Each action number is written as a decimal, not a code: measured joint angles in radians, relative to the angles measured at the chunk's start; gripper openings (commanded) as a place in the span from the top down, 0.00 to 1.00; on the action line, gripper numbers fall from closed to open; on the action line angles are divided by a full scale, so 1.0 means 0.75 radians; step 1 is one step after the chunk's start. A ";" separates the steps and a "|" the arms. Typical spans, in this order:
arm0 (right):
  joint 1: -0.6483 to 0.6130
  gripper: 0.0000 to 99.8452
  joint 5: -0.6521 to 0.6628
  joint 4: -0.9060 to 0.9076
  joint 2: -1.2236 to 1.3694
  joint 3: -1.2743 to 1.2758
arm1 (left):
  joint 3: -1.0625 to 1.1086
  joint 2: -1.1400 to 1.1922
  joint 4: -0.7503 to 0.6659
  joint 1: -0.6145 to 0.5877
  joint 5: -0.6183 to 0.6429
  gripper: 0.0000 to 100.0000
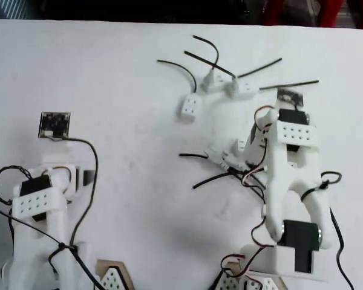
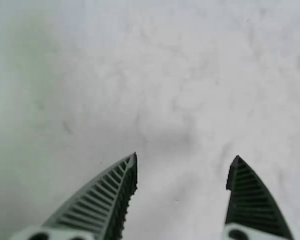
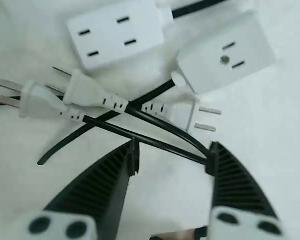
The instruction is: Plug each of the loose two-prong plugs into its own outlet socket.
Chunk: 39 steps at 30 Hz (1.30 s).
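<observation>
High view: white plastic outlet blocks [image 1: 190, 106] lie toward the far side of the white table [image 1: 121, 72]. The white right arm [image 1: 277, 175] stands beside loose white two-prong plugs [image 1: 221, 160].

Left wrist view: the left gripper [image 2: 185, 157], claw apart, hangs over bare table.

Right wrist view: the right gripper [image 3: 173, 145], claw apart, hangs above crossed black cords [image 3: 155, 127]. Three plugs lie unplugged just beside two outlet blocks.

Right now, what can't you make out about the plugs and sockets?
- High view: the right arm covers some plugs, so their count is unclear there.
- High view: the sockets are too small to read their slots.
- Right wrist view: some cords run off the edges, so their ends are cut off.
</observation>
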 measured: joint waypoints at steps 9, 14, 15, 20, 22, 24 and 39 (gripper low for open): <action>-0.166 0.72 -0.184 -0.008 0.070 0.010 | 0.000 0.000 0.000 0.000 0.000 0.71; -0.291 0.72 -0.217 -0.002 0.072 0.006 | 0.000 0.000 0.000 0.000 0.000 0.71; -0.311 0.72 -0.217 -0.002 0.072 0.006 | 0.000 0.000 0.000 0.000 0.000 0.71; -0.331 0.72 -0.027 0.000 0.072 -0.012 | 0.000 0.000 0.000 0.000 0.000 0.71; -0.297 0.72 0.151 0.000 0.072 -0.025 | 0.000 0.000 0.000 0.000 0.000 0.71; -0.239 0.72 0.336 0.000 0.072 -0.031 | 0.000 0.000 0.000 0.000 0.000 0.71; -0.149 0.72 1.121 -0.002 0.084 0.108 | 0.000 0.000 0.000 0.000 0.000 0.71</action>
